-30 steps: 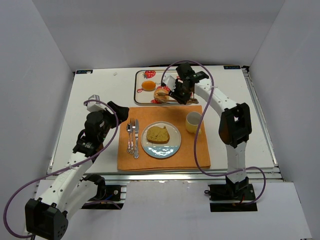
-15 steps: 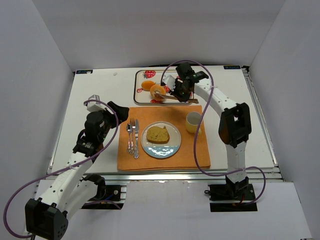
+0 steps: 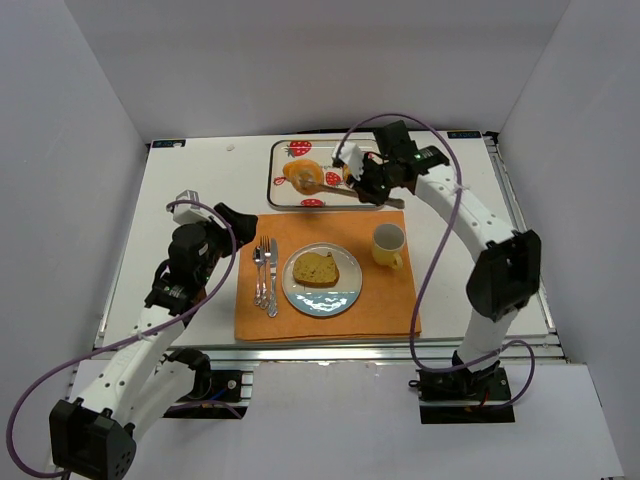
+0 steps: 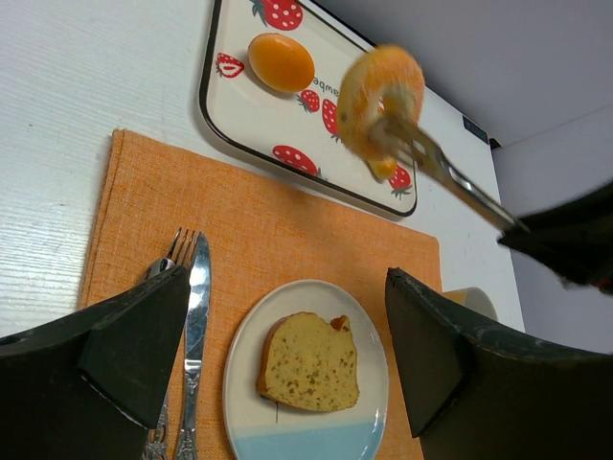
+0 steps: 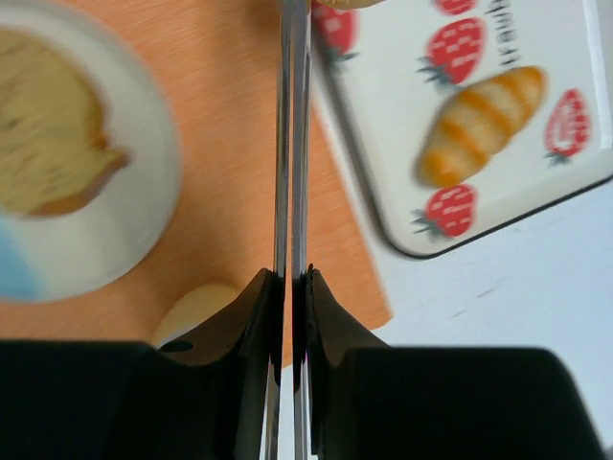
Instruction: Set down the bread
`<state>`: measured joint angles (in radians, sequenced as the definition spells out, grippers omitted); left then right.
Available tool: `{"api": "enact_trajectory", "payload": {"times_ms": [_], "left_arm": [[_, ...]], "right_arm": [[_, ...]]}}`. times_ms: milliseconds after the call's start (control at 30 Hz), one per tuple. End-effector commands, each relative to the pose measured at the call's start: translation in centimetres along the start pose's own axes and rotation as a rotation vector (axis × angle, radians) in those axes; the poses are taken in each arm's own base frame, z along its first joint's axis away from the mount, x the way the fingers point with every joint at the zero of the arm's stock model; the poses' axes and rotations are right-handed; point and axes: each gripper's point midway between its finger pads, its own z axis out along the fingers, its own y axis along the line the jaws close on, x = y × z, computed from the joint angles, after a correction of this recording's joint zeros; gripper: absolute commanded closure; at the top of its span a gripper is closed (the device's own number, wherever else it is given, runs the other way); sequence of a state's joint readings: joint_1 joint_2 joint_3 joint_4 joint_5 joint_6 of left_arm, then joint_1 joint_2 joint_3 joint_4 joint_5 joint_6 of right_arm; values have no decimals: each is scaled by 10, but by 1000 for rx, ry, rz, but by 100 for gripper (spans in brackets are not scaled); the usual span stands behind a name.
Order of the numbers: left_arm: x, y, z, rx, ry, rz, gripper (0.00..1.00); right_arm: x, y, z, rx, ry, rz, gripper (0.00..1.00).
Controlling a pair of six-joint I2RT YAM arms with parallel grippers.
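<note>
1. Right gripper (image 3: pixel 368 180) is seen clenched on the handles of a pair of metal tongs (image 3: pixel 345 187); in its own wrist view the two blades are pressed almost together between the fingers (image 5: pixel 268 307).
2. A ring-shaped bread (image 3: pixel 303 176) is pinched at the tip of the tongs and is held over the left part of the tray (image 3: pixel 272 192), which is printed with strawberries.
3. From the left wrist view the ring-shaped bread appears lifted off the tray, with a round orange bun (image 4: pixel 281 61) lying on the tray just beyond it.
4. Left gripper (image 3: pixel 222 232) is held released, its jaws spread wide with nothing between them, above the left edge of the orange placemat (image 3: pixel 250 315).
5. A white plate (image 3: pixel 322 299) is set in the middle of the placemat, and a slice of loaf (image 3: pixel 316 268) is laid on it.
6. A fork (image 3: pixel 258 272) and a knife (image 3: pixel 270 278) are laid side by side just left of the plate.
7. A yellow cup (image 3: pixel 388 243) is stood upright on the placemat to the right of the plate, near the tray's front edge.
</note>
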<state>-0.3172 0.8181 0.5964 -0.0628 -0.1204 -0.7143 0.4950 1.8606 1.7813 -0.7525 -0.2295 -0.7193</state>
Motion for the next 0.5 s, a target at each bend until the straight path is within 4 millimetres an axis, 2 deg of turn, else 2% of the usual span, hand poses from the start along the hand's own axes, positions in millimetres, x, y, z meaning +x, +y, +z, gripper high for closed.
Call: {"api": "enact_trajectory", "payload": {"times_ms": [0, 33, 67, 167, 200, 267, 300, 400, 467], "left_arm": [[-10, -4, -7, 9, -31, 10, 8], [-10, -4, -7, 7, -33, 10, 8], [-10, -3, -7, 7, -33, 8, 8], [-11, -3, -8, 7, -37, 6, 8], [-11, -3, -8, 7, -37, 8, 8], [-11, -3, -7, 6, -36, 14, 8], [-10, -2, -7, 4, -29, 16, 8], [-8, -5, -5, 10, -18, 26, 8], [-9, -5, -3, 12, -15, 28, 8]], "right_arm": [[-13, 42, -42, -114, -124, -48, 100], [-8, 62, -48, -184, -129, -43, 100], [9, 80, -47, -238, -105, -35, 100], [15, 115, -79, -295, -160, -63, 100], [30, 131, -78, -336, -141, -47, 100], [36, 151, -88, -377, -153, -55, 100], [49, 161, -85, -400, -126, -43, 100], [65, 172, -83, -401, -86, -24, 100], [70, 172, -79, -392, -66, -8, 100]]}}
